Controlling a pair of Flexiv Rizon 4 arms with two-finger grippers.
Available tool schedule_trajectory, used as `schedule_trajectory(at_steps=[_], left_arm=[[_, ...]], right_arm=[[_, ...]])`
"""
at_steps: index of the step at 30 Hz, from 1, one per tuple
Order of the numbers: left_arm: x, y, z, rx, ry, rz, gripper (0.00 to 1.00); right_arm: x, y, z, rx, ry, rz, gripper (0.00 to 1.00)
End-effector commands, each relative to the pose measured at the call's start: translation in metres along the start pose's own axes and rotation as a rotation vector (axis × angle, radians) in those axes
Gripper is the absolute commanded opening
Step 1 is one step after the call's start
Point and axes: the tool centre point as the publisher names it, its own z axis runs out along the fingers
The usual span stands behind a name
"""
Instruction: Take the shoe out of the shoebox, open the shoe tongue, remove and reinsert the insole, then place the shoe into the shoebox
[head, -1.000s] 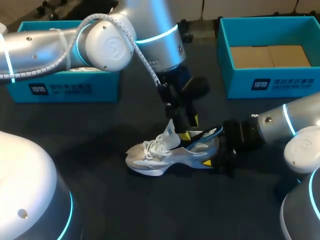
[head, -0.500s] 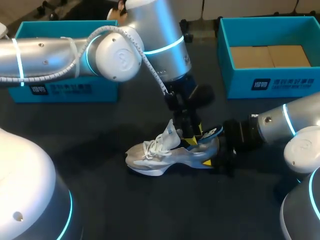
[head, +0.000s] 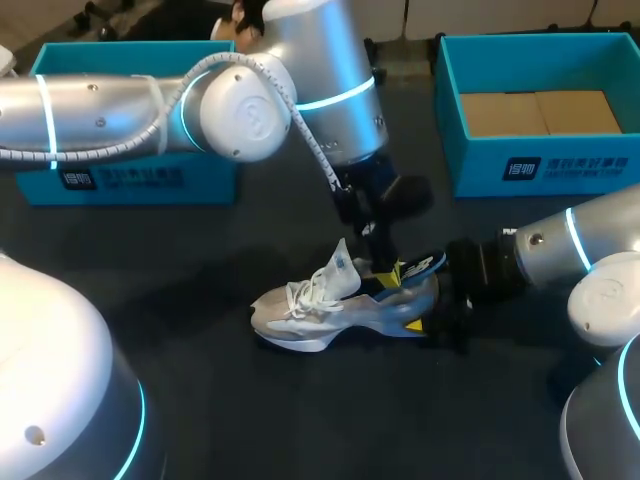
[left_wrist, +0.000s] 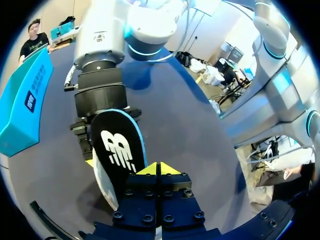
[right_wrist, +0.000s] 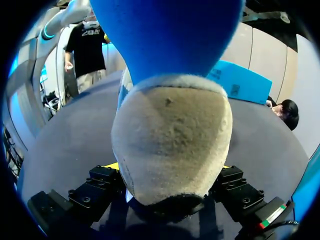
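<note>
The sneaker (head: 330, 310) lies on its sole on the dark table (head: 200, 280), tongue (head: 340, 268) lifted. The right gripper (right_wrist: 170, 167) is spread wide around the heel, with a finger against each side, so it has the shoe clamped. The left gripper (left_wrist: 157, 169) hangs over the shoe's opening with its yellow tips pressed together and nothing visible between them. The black, blue-edged insole (left_wrist: 117, 147) stands just beside those tips and ahead of them, its heel end poking up out of the shoe toward the right gripper. The step in hand looks like work on the insole, though I cannot tell whether it is on its way out or back in. Either way, the right gripper should act only as a steady vice on the heel so the shoe cannot tip or slide. To draw the insole out, the left gripper would need to part its tips and take the raised edge from both faces. To seat it, closed tips should press flat along its length from the toe end back to the heel, taking care not to buckle it or trap the tongue beneath.
</note>
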Motion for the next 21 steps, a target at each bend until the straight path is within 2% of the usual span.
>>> schedule_trajectory(at_steps=[1, 7, 16, 21], left_arm=[[0.006, 0.002, -0.016, -0.011, -0.001, 0.007, 0.00], [0.014, 0.005, -0.028, -0.026, 0.003, 0.009, 0.00], [0.035, 0.002, -0.064, -0.011, -0.028, 0.038, 0.00], [0.043, 0.004, -0.076, -0.004, -0.059, 0.044, 0.00]], right_arm=[[0.002, 0.000, 0.001, 0.004, -0.003, 0.000, 0.00], [0.002, 0.000, 0.001, 0.004, -0.003, 0.000, 0.00], [0.002, 0.000, 0.001, 0.004, -0.003, 0.000, 0.00], [0.002, 0.000, 0.001, 0.004, -0.003, 0.000, 0.00]])
